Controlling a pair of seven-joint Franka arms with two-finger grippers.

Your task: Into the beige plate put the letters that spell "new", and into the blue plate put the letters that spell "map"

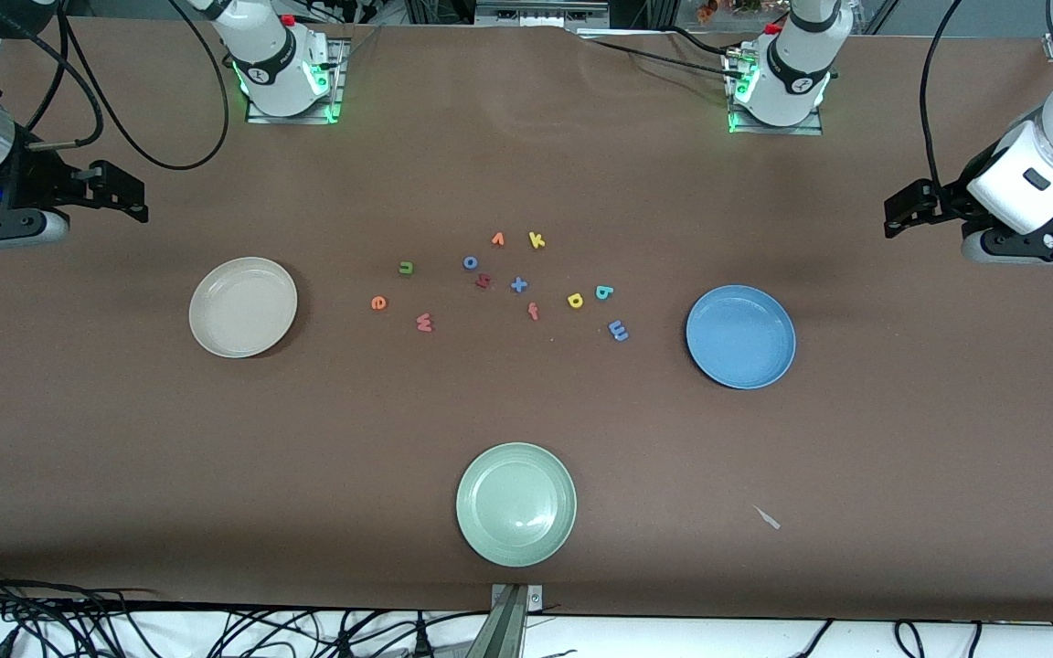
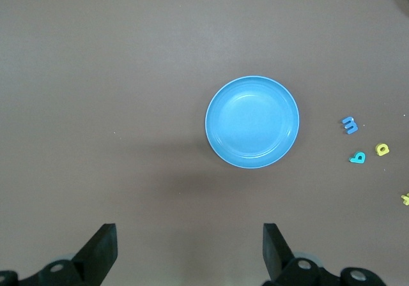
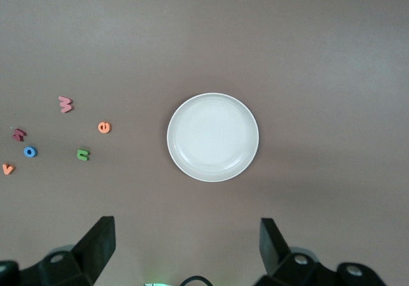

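Brown paper covers the table, on which twelve foam letters lie scattered midway between the beige plate and the blue plate, both bare. Green n, orange e and pinkish-red w lie toward the beige plate; blue m, yellow a and teal p toward the blue plate. Each wrist view shows only its own plate and nearby letters; a pale green plate, nearest the front camera, appears in the front view alone. Left gripper and right gripper wait above the table's ends, fingers spread and holding nothing, both partly cut off at the front view's edges.
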